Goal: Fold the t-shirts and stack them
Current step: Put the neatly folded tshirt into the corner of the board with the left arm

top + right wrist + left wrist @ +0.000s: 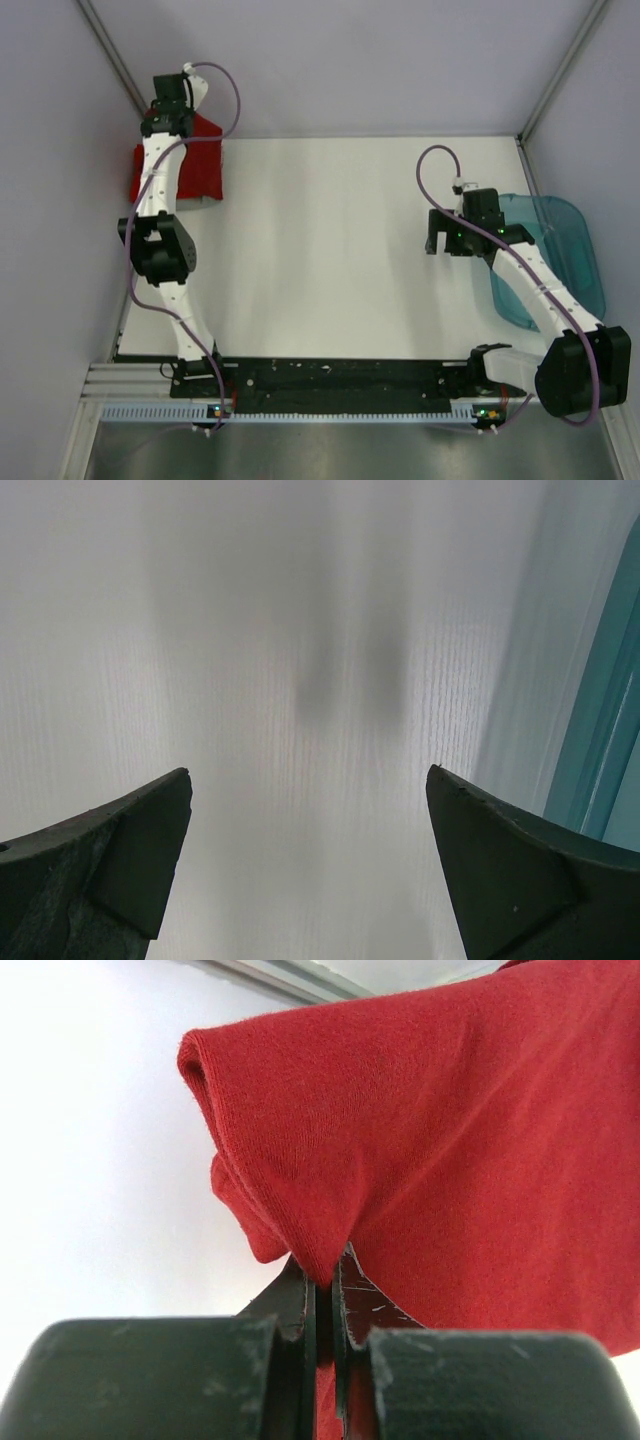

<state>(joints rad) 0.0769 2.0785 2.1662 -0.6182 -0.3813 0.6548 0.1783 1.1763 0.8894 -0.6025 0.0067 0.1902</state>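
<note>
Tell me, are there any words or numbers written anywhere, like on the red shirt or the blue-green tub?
There are no words, numbers, brands or signs to read in any view.
The red t-shirt: plain cloth, no print or label showing.
The teal tub: plain plastic, nothing written on it.
The front rail: only tiny coloured lights, no writing that can be read.
</note>
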